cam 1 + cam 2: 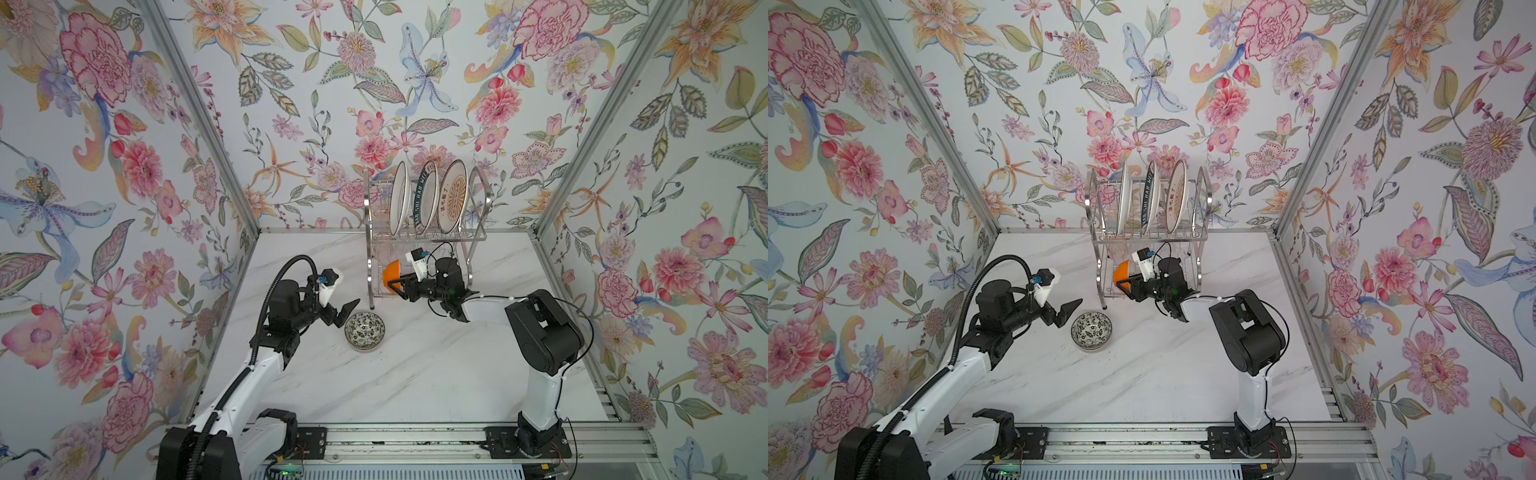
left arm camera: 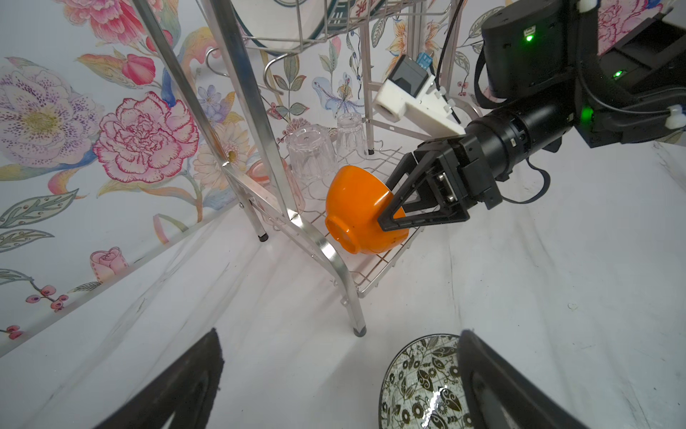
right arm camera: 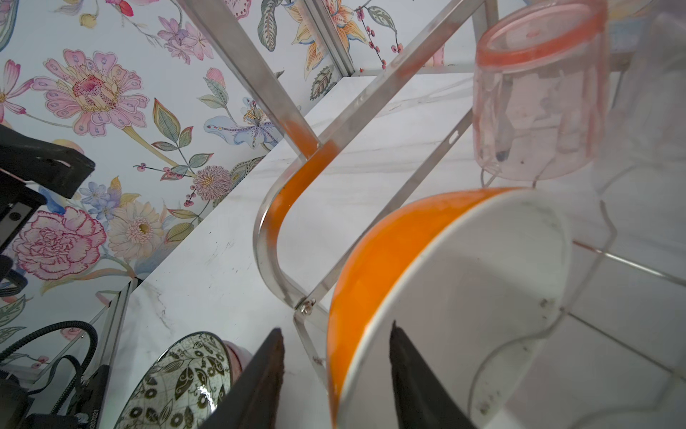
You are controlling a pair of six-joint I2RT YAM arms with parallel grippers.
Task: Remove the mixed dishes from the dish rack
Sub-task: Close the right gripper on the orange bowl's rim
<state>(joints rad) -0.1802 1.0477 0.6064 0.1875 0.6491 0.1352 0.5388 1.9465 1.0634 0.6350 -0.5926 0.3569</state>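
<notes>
The chrome dish rack (image 1: 478, 239) stands at the back of the table. Its top shelf holds a white plate (image 1: 400, 199), a green-lettered plate (image 1: 428, 197) and an orange sunburst plate (image 1: 454, 195) on edge. My right gripper (image 1: 397, 284) is at the rack's left end, closing on the tilted orange bowl (image 2: 352, 208). One finger is inside the rim, the other outside. Clear tumblers (image 2: 310, 156) stand upside down on the lower shelf behind it. My left gripper (image 1: 343, 313) hangs open and empty just left of a patterned bowl (image 1: 365, 331) standing upright on the table.
The rack's curved side frame (image 3: 267, 237) and front leg (image 2: 359, 330) stand close to the orange bowl and the patterned bowl. Flowered walls close in the marble table (image 1: 415, 374) on three sides. A metal rail (image 1: 415, 436) runs along its front edge.
</notes>
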